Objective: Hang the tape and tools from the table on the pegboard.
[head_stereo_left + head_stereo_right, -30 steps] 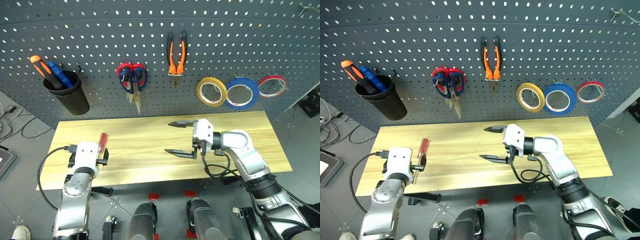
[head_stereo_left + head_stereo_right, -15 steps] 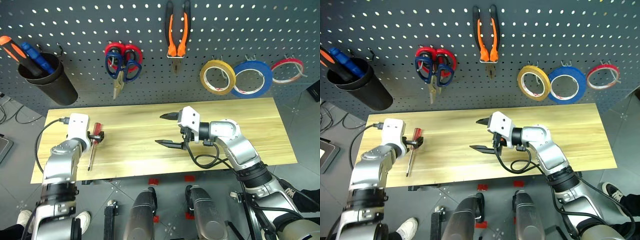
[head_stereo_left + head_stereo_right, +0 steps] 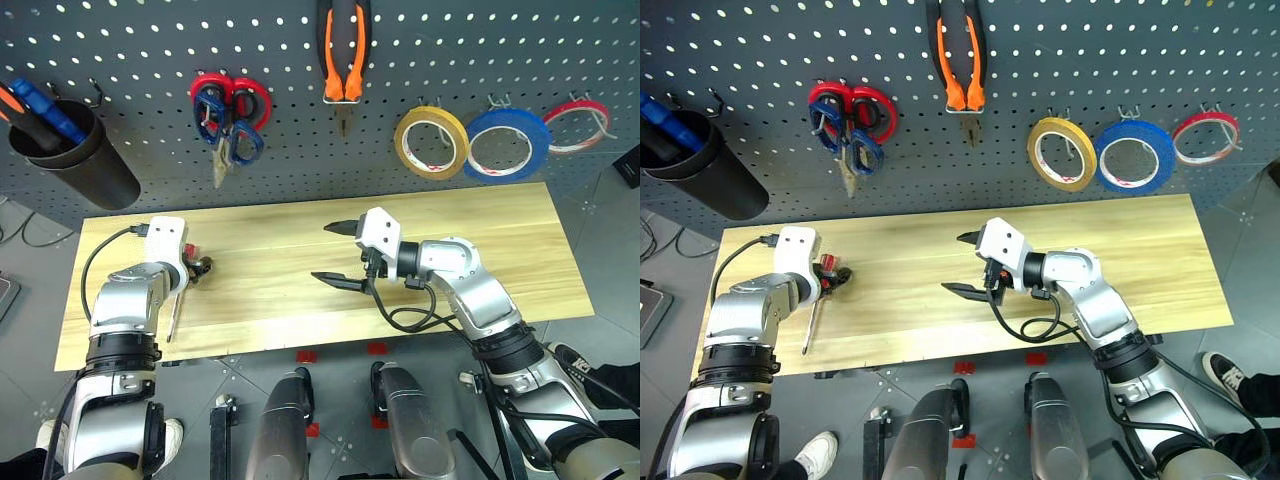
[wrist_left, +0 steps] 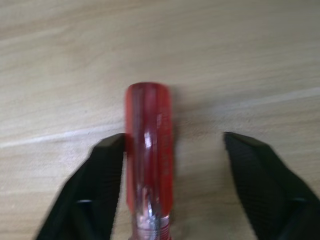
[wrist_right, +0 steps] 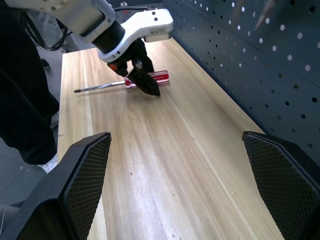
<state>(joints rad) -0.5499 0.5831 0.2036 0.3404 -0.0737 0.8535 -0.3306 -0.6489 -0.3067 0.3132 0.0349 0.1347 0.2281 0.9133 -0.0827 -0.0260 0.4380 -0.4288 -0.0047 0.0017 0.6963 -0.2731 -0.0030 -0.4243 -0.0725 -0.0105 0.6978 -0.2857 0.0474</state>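
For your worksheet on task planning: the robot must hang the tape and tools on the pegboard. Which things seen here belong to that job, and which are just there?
Job: red screwdriver, left gripper around it, table, pegboard, blue tape, yellow tape, red tape, pliers, blue scissors, red scissors.

Just there: black cup.

screwdriver: red handle | table: yellowish wood | pegboard: dark grey, pale holes

no legible text, labels, brands or numbers anywhere
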